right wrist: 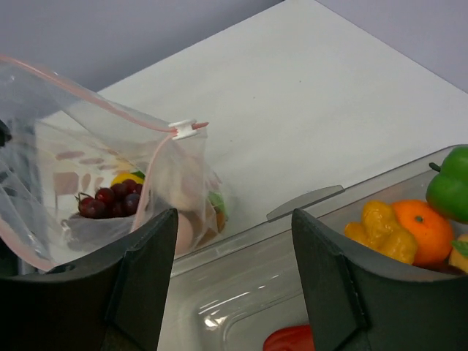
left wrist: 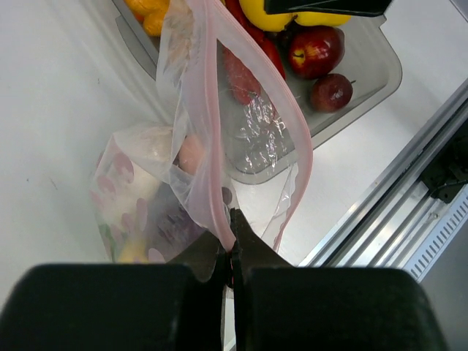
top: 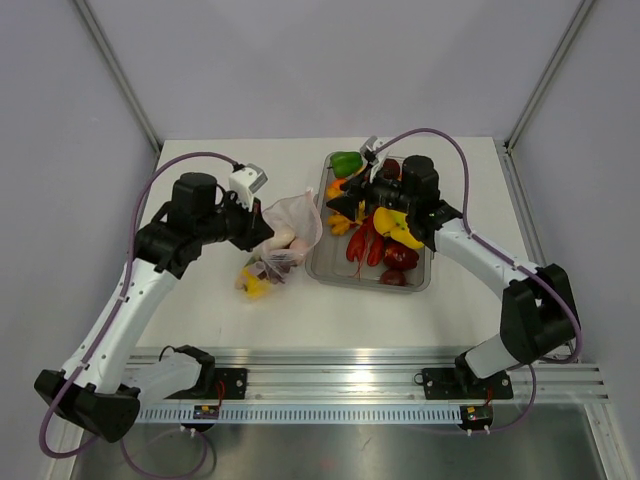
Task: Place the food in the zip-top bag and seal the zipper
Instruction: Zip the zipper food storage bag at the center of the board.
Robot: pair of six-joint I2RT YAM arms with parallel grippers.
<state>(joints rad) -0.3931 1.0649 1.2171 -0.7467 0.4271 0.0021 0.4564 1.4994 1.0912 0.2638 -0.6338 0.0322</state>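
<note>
Fingers (left wrist: 256,256) of the left gripper (left wrist: 232,228) are clamped shut on the zipper (left wrist: 207,110) of the zip-top bag (left wrist: 278,131), which holds food (right wrist: 110,201) and stands open-mouthed just beside the tray (left wrist: 380,80), while the right gripper (right wrist: 234,270) hangs open and empty above the tray.

The zip-top bag (top: 293,222) is clear, its zipper (left wrist: 210,146) pinkish-red with a white slider (right wrist: 183,129). Dark purple grapes (right wrist: 110,201) show inside. The translucent grey tray (left wrist: 380,73) holds a green pepper (right wrist: 450,183), an orange (right wrist: 423,228) and a red apple (left wrist: 316,50). The counter (right wrist: 307,95) is white, and the right fingers (right wrist: 146,285) are black.
</note>
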